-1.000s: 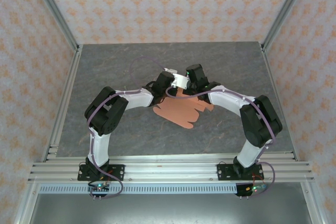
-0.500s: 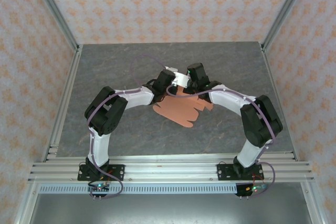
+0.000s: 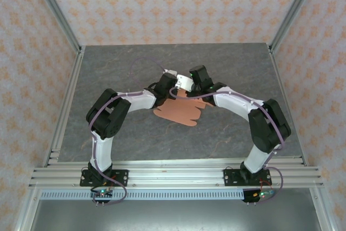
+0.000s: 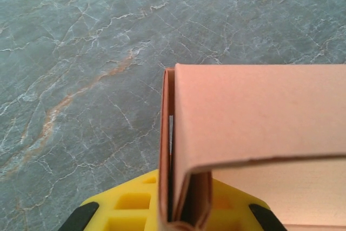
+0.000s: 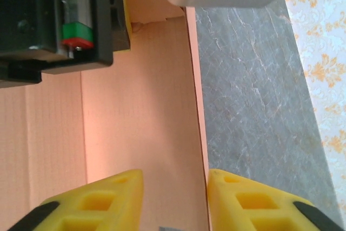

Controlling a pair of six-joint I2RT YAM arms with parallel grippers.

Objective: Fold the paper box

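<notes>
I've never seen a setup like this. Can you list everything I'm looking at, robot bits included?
paper box: one, salmon-orange card, partly folded, mid-table between the two pincers.
table: one, grey marbled, under everything.
walls: three, cream with orange flower print, around the table.
metal frame: silver rails, along the near edge and up the corners.
cables: purple, running along both arms.
left arm: one, black and white, bolted at the near edge.
right arm: one, black and white, bolted at the near edge.
left pincer: one, yellow fingers, shut on a folded edge of the paper box.
right pincer: one, yellow fingers, open, straddling the paper box's edge.
</notes>
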